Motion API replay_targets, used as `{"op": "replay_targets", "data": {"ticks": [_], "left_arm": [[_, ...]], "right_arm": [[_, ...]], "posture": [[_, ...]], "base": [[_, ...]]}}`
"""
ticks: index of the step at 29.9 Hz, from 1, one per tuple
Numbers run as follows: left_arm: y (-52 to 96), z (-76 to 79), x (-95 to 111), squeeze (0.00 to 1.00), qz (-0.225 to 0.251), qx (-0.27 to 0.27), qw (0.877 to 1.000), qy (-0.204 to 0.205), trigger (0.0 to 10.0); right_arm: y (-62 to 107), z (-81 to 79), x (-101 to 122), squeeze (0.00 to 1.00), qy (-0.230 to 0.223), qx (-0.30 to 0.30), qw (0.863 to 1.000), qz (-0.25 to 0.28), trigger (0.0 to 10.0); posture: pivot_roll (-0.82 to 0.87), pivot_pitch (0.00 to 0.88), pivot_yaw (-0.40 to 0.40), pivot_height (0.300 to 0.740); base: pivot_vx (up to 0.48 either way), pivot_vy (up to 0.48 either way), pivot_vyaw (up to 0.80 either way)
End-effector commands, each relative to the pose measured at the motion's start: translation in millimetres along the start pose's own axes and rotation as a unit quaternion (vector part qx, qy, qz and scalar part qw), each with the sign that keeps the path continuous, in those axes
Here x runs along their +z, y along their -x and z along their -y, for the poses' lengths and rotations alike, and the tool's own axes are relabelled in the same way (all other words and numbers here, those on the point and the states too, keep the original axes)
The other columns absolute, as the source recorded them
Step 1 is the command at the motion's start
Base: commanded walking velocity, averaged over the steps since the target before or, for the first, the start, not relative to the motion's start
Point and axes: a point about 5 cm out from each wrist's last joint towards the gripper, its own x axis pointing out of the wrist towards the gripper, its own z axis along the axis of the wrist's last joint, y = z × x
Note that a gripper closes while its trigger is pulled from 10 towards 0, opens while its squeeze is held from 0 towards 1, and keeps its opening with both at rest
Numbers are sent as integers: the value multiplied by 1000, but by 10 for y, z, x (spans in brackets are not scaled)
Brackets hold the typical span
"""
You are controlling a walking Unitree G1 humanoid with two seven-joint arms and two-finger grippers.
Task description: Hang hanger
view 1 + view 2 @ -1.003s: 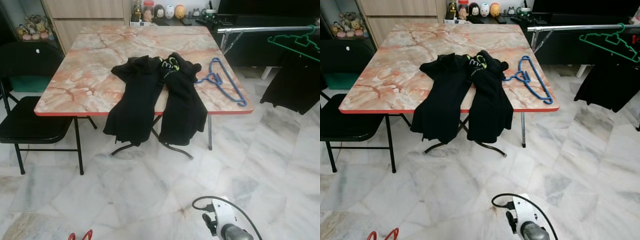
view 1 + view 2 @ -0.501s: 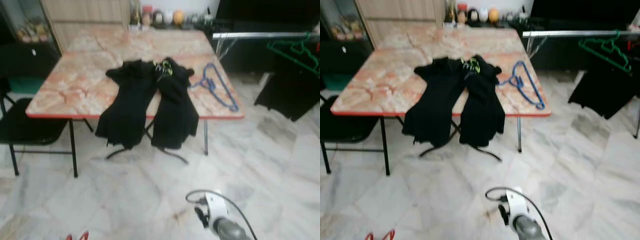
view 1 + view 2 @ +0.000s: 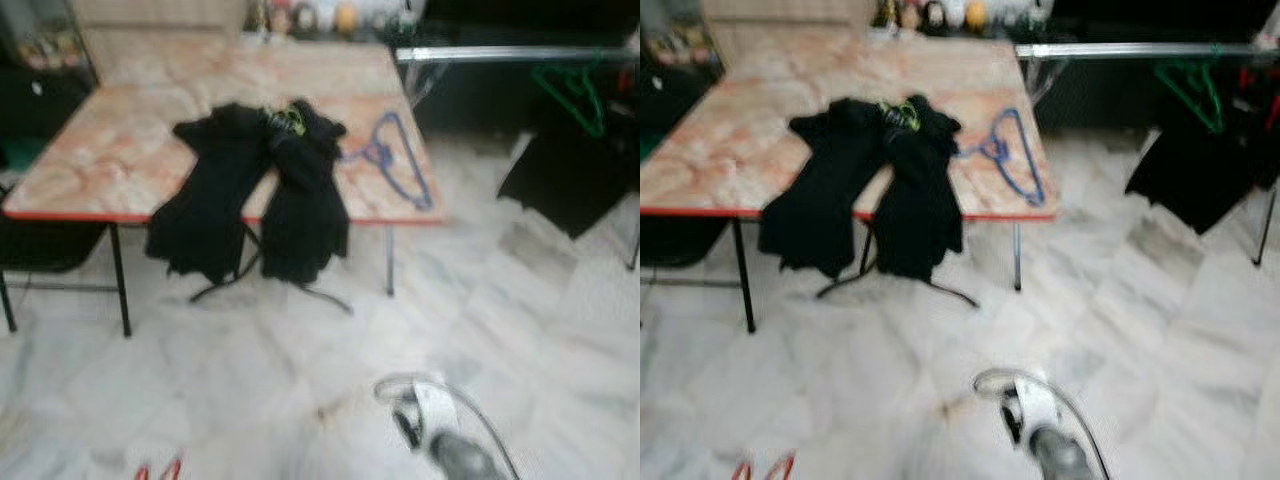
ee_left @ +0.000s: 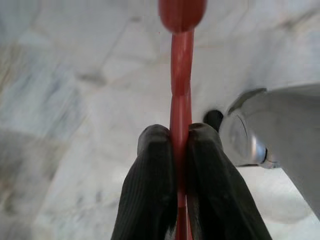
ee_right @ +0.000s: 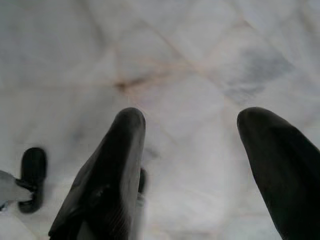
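Your red hanger (image 4: 181, 95) sat pinched between the two black fingers (image 4: 150, 185) of the left tool (image 4: 179, 142), which were pressed together on its thin bar. In the left wrist view the bar ran straight out along the fingers, its long axis in line with them, ending in a thicker rounded red part beyond the tips, with the pale marble floor (image 4: 75, 75) below. The head views gave you only two small red tips (image 3: 158, 469) of it at the lower edge, left of centre, low over the floor.

The right wrist view showed what the head views could not: the right tool (image 5: 192, 125) spread wide, its fingers (image 5: 122, 150) well apart, holding and touching nothing, hanging above the floor. The head views showed that arm's silver wrist (image 3: 440, 440) with a looping cable low on the right.

Further out, blurred, stood the marble-topped bench (image 3: 100, 150) with a black garment (image 3: 250, 200) draped over its front edge and a blue hanger (image 3: 395, 165) lying flat just beside it. To the right a metal rail (image 3: 520, 53) carried a green hanger (image 3: 575, 95), and dark clothing (image 3: 570, 180) hung below. A black chair (image 3: 40, 245) stood at the bench's left.
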Motion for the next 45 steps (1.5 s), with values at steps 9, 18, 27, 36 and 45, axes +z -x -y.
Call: {"op": "replay_targets", "data": {"ticks": [9, 18, 27, 36, 45], "left_arm": [[40, -43, -92, 0, -18, -1, 1000, -13, 10000], [44, -47, -96, 0, -18, -1, 1000, -15, 10000], [47, -43, -103, 0, -19, -2, 1000, -15, 10000], [47, -35, -104, 0, -19, -5, 1000, -15, 10000], [50, -34, -108, 0, -19, -7, 1000, -16, 10000]], "right_arm": [[-8, -50, 19, 0, -1, 5, 1000, 3, 10000], [-7, -44, 18, 0, -7, 2, 1000, 5, 10000], [-4, -37, 6, 0, -7, 1, 1000, 4, 10000], [-1, -26, 1, 0, -8, -1, 1000, 4, 10000], [4, -2, -8, 0, -27, -13, 1000, 9, 10000]], "posture": [[46, 98, -44, 740], [44, 103, -42, 740], [43, 104, -45, 740], [42, 103, -46, 740], [42, 96, -45, 740]], "base": [[0, -311, 0], [0, -310, 0], [0, -310, 0], [0, -313, 0], [0, -315, 0]]}}
